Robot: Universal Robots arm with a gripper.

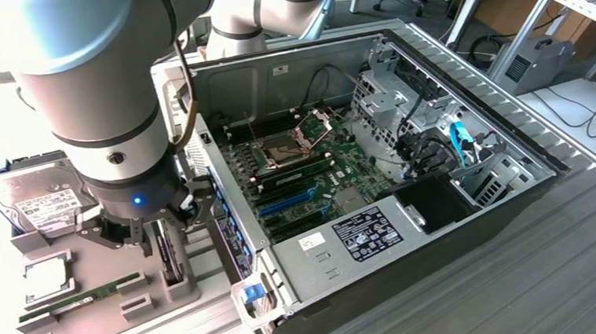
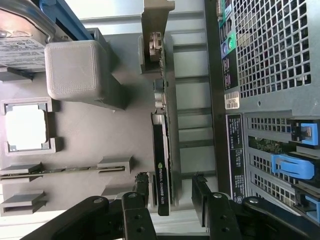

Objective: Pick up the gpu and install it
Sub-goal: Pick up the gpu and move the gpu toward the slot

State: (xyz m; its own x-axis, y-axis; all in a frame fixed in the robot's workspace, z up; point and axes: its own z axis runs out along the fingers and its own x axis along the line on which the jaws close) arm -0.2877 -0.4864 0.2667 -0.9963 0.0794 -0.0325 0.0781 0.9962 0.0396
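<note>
While the gripper (image 2: 170, 187) is hanging low over the grey fixture tray (image 1: 108, 298), we are seeing its jaws standing partly open, one finger on each side of the gpu (image 2: 161, 150), a gap showing, nothing clamped. The gpu is standing on edge in its tray slot, just beside the open computer case (image 1: 271, 82).

The gripper (image 2: 171, 190) has one black finger (image 2: 142, 187) on each side of the gpu (image 2: 161, 150). The card stands on its thin edge in the grey tray (image 2: 125, 130). One finger is just beside it and the other leaves a gap. The tray also holds a hard drive (image 2: 20, 47), a square chip (image 2: 25, 127) and a thin memory stick (image 2: 60, 170). The computer case (image 2: 275, 50) with blue clips (image 2: 292, 166) is near the card
</note>
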